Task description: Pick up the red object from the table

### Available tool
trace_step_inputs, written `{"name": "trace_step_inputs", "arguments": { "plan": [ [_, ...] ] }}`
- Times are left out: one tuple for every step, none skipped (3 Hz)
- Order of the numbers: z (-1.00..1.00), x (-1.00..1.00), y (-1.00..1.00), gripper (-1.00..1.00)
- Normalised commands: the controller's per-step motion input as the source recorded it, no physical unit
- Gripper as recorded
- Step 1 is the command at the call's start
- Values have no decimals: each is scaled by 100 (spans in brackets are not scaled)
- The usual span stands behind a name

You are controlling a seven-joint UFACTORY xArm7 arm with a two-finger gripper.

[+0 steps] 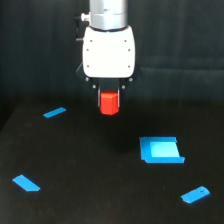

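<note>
One step appears complete: we see the gripper [109, 92] closed around the red object [109, 102], apparently lifted above the table [90, 165]; only holding remains.

The scene is dimly lit overall, and the wide matte black bench [90, 190] is rendered almost featureless, merging with the dark background. Strong brightness is seen on the white glossy gripper housing [108, 52], where detail is nearly washed out. The small red-orange block [109, 102] is oversaturated, its edges softened. The flat blue square piece [160, 149] glows vividly with blurred outlines. Soft focus and low resolution are noted throughout.
</note>
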Motion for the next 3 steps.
{"name": "trace_step_inputs", "arguments": {
  "plan": [
    [10,2,-9,-100],
    [9,-10,-5,-100],
    [12,-7,-8,-100]
  ]
}}
